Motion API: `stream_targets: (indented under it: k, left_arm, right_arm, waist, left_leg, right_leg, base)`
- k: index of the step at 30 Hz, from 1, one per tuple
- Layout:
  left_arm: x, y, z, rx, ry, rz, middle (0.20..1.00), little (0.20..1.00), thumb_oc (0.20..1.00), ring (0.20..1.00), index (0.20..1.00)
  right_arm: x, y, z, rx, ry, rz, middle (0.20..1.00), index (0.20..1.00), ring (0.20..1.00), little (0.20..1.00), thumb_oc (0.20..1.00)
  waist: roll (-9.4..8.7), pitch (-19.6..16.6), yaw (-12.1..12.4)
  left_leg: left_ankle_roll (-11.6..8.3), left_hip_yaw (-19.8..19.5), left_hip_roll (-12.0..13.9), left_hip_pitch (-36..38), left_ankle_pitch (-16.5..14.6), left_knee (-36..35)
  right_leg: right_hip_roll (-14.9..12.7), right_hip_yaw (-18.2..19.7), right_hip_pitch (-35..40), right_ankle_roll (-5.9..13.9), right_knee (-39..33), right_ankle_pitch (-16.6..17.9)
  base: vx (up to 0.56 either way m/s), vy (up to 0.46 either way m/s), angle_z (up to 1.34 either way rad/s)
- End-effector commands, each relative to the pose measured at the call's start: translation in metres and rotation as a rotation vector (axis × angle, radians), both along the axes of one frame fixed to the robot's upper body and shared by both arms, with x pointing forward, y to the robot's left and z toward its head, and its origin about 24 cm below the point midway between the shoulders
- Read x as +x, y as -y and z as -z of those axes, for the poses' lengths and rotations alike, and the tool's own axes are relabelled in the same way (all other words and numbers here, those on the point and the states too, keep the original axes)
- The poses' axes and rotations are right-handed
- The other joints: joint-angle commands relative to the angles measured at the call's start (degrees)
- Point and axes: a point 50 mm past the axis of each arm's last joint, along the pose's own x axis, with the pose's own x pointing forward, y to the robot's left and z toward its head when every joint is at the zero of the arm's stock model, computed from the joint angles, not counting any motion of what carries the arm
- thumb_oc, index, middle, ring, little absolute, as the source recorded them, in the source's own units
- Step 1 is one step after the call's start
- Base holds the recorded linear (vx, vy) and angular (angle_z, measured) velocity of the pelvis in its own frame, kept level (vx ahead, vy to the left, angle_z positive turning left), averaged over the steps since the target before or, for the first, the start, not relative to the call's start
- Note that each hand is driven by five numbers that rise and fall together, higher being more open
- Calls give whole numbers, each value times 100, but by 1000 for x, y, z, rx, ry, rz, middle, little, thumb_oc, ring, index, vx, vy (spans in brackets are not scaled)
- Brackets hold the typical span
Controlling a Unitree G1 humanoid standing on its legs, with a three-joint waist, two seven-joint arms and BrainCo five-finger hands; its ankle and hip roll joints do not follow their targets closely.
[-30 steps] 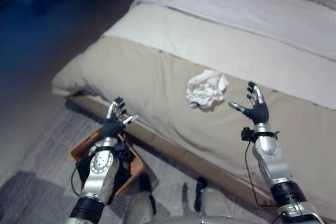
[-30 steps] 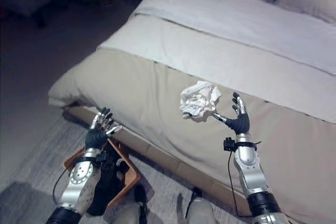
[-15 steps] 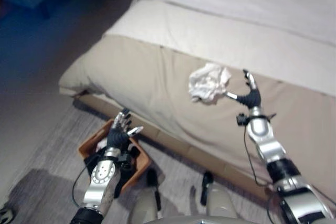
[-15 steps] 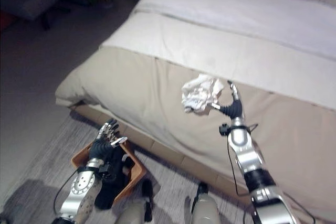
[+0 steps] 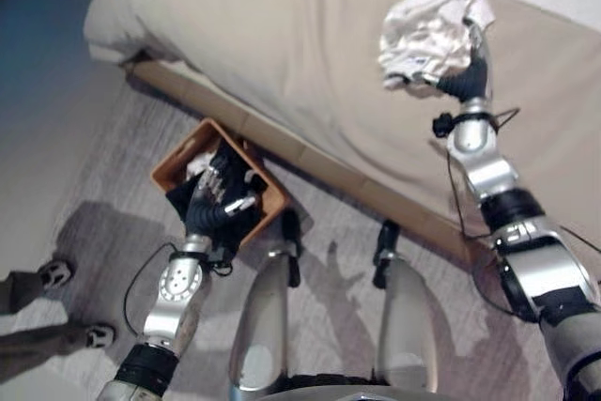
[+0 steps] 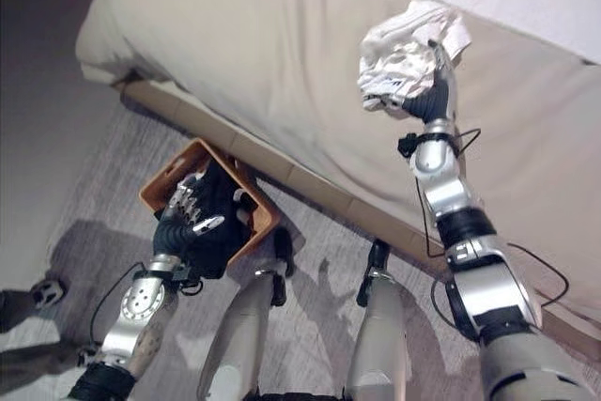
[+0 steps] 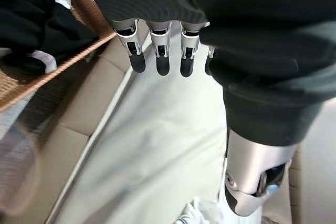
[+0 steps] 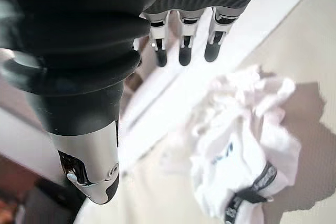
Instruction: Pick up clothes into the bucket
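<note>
The right arm is stretching forward over the bed [image 5: 282,35], its right hand [image 6: 430,91] sitting just beside the crumpled white garment [image 6: 402,52] on the beige cover; in the right wrist view its fingers [image 8: 182,51] are hanging straight, spread from the thumb, the garment lying past them. The left hand [image 5: 218,202] is hovering with fingers relaxed above the orange bucket [image 5: 174,168], which is holding dark clothes, on the floor beside the bed

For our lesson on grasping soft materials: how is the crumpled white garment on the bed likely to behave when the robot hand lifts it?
The white garment lies in loose folds, so it will probably sag and unfurl, not keep its shape. It looks thin, so likely light. The right robot hand is open beside it; its dark-banded edge may dangle on the way to the orange basket.
</note>
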Motion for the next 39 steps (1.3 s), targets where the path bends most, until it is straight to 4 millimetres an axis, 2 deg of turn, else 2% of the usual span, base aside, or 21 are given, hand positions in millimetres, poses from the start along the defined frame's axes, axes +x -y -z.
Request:
stream_targets:
  k: [1,4,5,6,7,8,9,11,14,18,25,29,39]
  left_arm:
    - [-13,-5,-21,14,113,11,1000,1000,1000,1000,1000]
    - [-13,-4,-27,10,134,13,1000,1000,1000,1000,1000]
    - [-12,-4,-27,10,135,13,1000,1000,1000,1000,1000]
    - [-13,-2,-30,8,144,17,1000,1000,1000,1000,1000]
    - [-12,-2,-30,11,144,15,1000,1000,1000,1000,1000]
    - [-12,-2,-31,10,148,15,1000,1000,1000,1000,1000]
    - [-12,1,-32,11,152,25,1000,1000,1000,1000,1000]
    - [-11,3,-34,8,157,25,1000,1000,1000,1000,1000]
    - [-10,5,-35,4,159,22,1000,1000,1000,1000,1000]
    - [-8,6,-39,-8,171,19,1000,1000,1000,1000,1000]
    - [-6,10,-39,-15,167,28,1000,1000,1000,1000,1000]
    - [-6,14,-39,-15,166,53,1000,1000,1000,1000,1000]
    - [-4,14,-39,-15,160,57,1000,1000,1000,1000,1000]
  right_arm:
    - [6,3,-40,-106,65,74,1000,1000,1000,1000,1000]
    - [10,7,-60,-156,60,141,1000,1000,1000,1000,1000]
    - [10,7,-61,-156,61,141,1000,1000,1000,1000,1000]
    - [11,9,-67,-205,48,175,1000,1000,1000,1000,1000]
    - [11,6,-74,-249,53,186,1000,1000,1000,1000,1000]
    - [11,6,-75,-250,56,186,1000,1000,1000,1000,1000]
    - [12,8,-80,-286,47,219,1000,1000,1000,1000,1000]
    - [11,13,-86,-311,43,267,1000,1000,1000,1000,1000]
    - [11,23,-87,-289,8,316,1000,1000,1000,1000,1000]
    - [12,25,-90,-291,-8,339,1000,1000,1000,1000,1000]
    - [12,41,-79,-294,-129,384,1000,1000,1000,1000,1000]
    - [5,67,-72,-279,-213,456,1000,1000,1000,1000,1000]
    - [-8,98,-73,-169,-229,510,1000,1000,1000,1000,1000]
  waist:
    - [-117,-231,14]
    - [-81,-139,87]
    - [-79,-143,83]
    - [-73,-137,123]
    - [-70,-119,140]
    - [-64,-95,129]
    - [-66,-82,161]
    - [-56,-74,186]
    - [-22,-50,232]
    - [-6,-15,252]
    - [44,-12,293]
    - [171,-10,358]
    - [307,-9,420]
  left_leg:
    - [-73,-465,37,-273,-230,307]
    - [-71,-508,9,-564,-235,459]
    - [-71,-508,9,-579,-238,468]
    - [-109,-569,-1,-668,-437,598]
    - [-108,-591,-4,-739,-445,645]
    - [-65,-554,-11,-813,-273,617]
    - [-105,-606,-23,-862,-476,738]
    - [-99,-626,-45,-996,-494,832]
    - [-96,-636,-69,-1074,-486,848]
    - [-88,-648,-87,-1111,-473,827]
    - [-81,-685,-130,-1252,-464,823]
    - [-77,-694,-178,-1294,-434,774]
    - [-73,-709,-236,-1322,-395,701]
  right_leg:
    - [-432,-1,54,429,-123,518]
    - [-451,-31,-200,417,84,463]
    - [-452,-28,-216,416,93,459]
    - [-435,5,-287,465,255,257]
    - [-444,9,-367,460,344,228]
    - [-459,-21,-427,400,291,380]
    - [-455,15,-474,451,438,177]
    - [-476,0,-584,440,555,126]
    - [-488,-22,-658,434,625,86]
    - [-474,-17,-720,422,647,69]
    - [-491,-16,-888,408,727,25]
    - [-533,-21,-949,412,764,13]
    - [-593,-21,-1021,437,799,3]
  base:
    - [-58,-15,6]
    - [-33,-6,10]
    - [78,-9,16]
    - [81,-4,19]
    - [-3,12,20]
    - [13,10,17]
    - [13,0,7]
    - [52,-14,2]
    - [18,-2,5]
    - [5,2,4]
    - [-1,0,2]
    - [4,10,3]
    - [1,1,0]
